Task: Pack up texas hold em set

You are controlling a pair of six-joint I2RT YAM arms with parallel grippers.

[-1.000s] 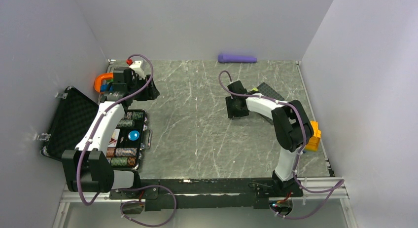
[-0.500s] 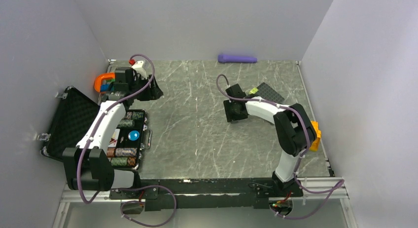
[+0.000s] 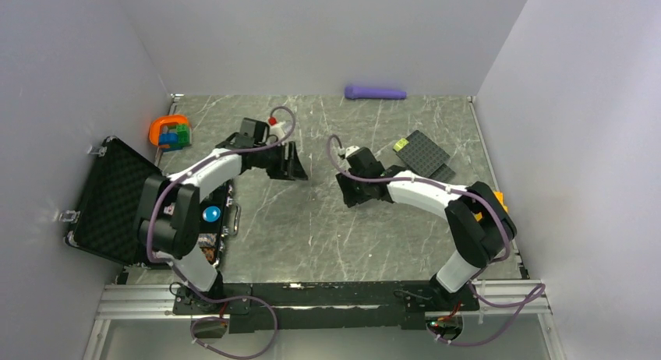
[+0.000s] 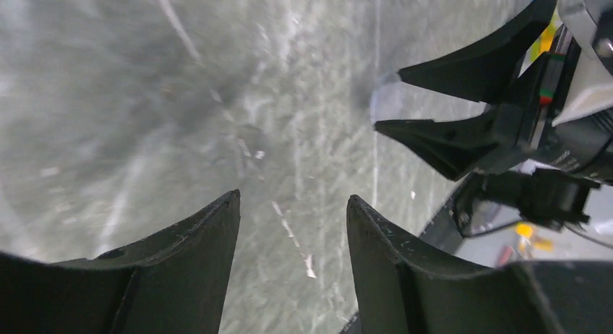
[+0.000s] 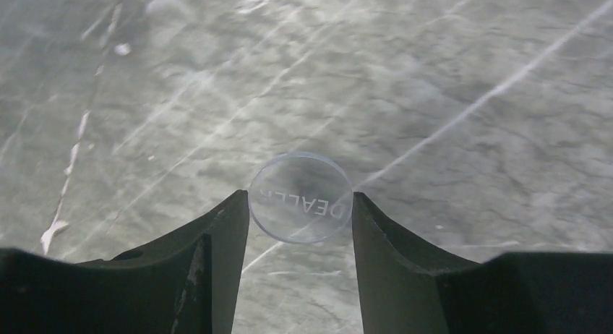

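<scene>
Top view: case [image 3: 109, 192] lies open at the far left of the table [image 3: 312, 235], dimpled foam lid tipped back toward the left wall, blue disc [image 3: 211, 214] seated in the tray. Left hand [image 3: 295, 167] and right hand [image 3: 351, 195] face each other mid-table, near but apart. What the right carries is too small to read here. Left wrist view: my left hand is spread wide with nothing between its fingers, only grey marbled table beneath. The right hand sits up-right in frame with the dealer button [image 4: 385, 103] pinched at its tips. Right wrist view: right hand is clamped on the button by its rim, both black fingers touching opposite edges. It's a thin, flat, clear plastic round with white DEALER lettering, and the table veins show through it. I read this as a handoff, since the case is on the left arm's side. To do it well, bring the left hand in across the free part of the rim, turned so its fingers clear the right's, and close fully before the right lets go. Smooth clear plastic on hard fingers will likely be slippery and there's little edge to grab — go slow and keep it low over the table so a slip costs little.
</scene>
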